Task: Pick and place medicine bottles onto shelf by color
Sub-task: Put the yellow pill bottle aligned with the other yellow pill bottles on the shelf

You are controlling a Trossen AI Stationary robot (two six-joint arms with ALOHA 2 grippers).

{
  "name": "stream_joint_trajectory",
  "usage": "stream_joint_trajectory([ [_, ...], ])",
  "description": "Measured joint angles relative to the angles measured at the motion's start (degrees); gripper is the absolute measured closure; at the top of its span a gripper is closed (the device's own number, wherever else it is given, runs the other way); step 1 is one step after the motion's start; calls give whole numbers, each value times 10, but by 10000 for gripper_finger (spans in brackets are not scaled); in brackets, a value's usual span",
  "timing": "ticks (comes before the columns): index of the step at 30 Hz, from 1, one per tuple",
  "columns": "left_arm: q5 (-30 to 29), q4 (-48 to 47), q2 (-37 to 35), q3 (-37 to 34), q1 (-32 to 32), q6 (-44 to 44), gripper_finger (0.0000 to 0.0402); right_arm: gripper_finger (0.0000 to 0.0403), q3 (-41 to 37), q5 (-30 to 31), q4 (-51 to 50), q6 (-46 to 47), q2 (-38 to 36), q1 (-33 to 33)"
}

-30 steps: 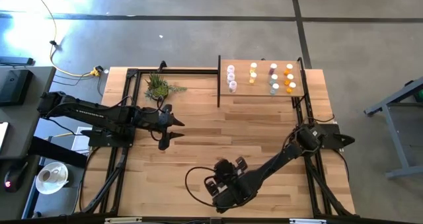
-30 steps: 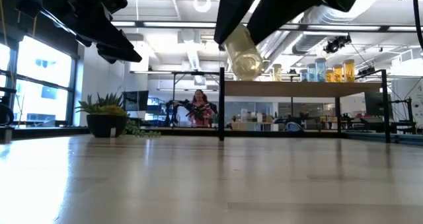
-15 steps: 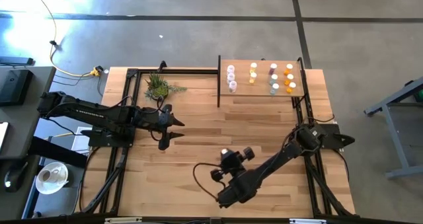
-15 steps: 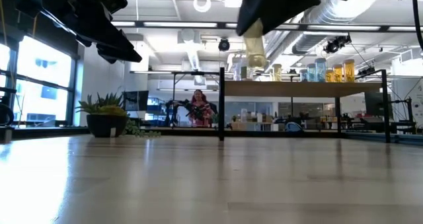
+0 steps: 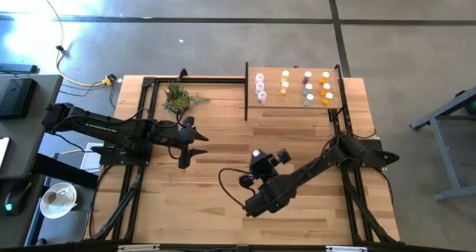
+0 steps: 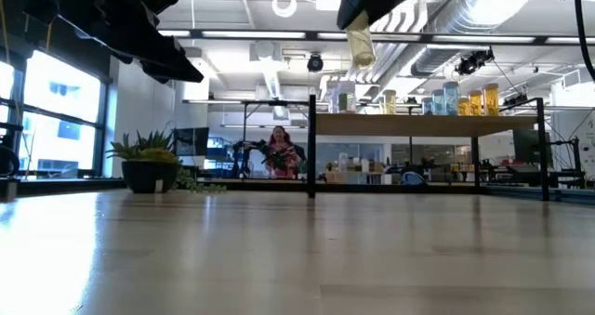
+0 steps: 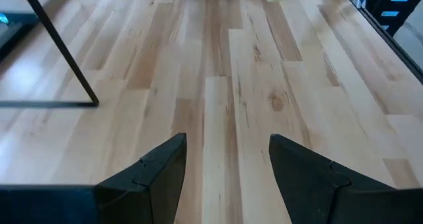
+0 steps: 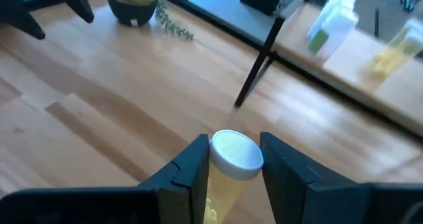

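Observation:
My right gripper [image 5: 260, 165] is shut on a yellow medicine bottle [image 5: 255, 156] with a white cap, above the middle of the table's near half. In the low view the bottle [image 6: 361, 44] hangs high above the tabletop. The shelf [image 5: 294, 103], a pale board on a black frame, stands at the far right and carries several medicine bottles [image 5: 260, 87] in columns. My left gripper [image 5: 201, 146] hovers open left of centre, and its wrist view shows only bare planks between its fingers [image 7: 158, 178]. My right gripper pinches the yellow bottle's body [image 8: 218, 181] between its two fingers, just under the white cap [image 8: 235, 151]. One finger lies on each side of the bottle. The bottle is lifted clear, near upright, cap up, with its body hanging below the fingers.
A small potted plant [image 5: 178, 97] stands at the far edge, left of the shelf. The shelf's black leg [image 8: 258, 72] rises between the held bottle and the board. Bare planks lie between the two arms. A person [image 6: 281, 152] sits in the room beyond.
My right gripper has risen and gone toward the table's far edge and the shelf, turning as it went. The yellow bottle has come along with it, from tilted to near upright, and has stayed clear of the table.

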Motion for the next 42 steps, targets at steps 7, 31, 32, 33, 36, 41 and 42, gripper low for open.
stream_joint_trajectory([
  [7,-35,14,0,0,0,43,195,297,0,35,0,-92,-36,-23],
  [31,-118,64,0,0,1,205,195,297,-245,91,5,-34,-222,-82],
  [32,-122,68,0,0,1,217,195,297,-265,99,13,-19,-237,-82],
  [33,-125,75,0,0,3,229,195,297,-283,109,19,-6,-251,-82],
  [36,-127,102,0,0,15,261,195,297,-340,141,40,28,-291,-82],
  [41,-130,117,0,0,60,245,195,297,-428,198,90,75,-337,-85],
  [42,-130,118,0,0,74,244,195,297,-443,212,103,77,-342,-86],
])
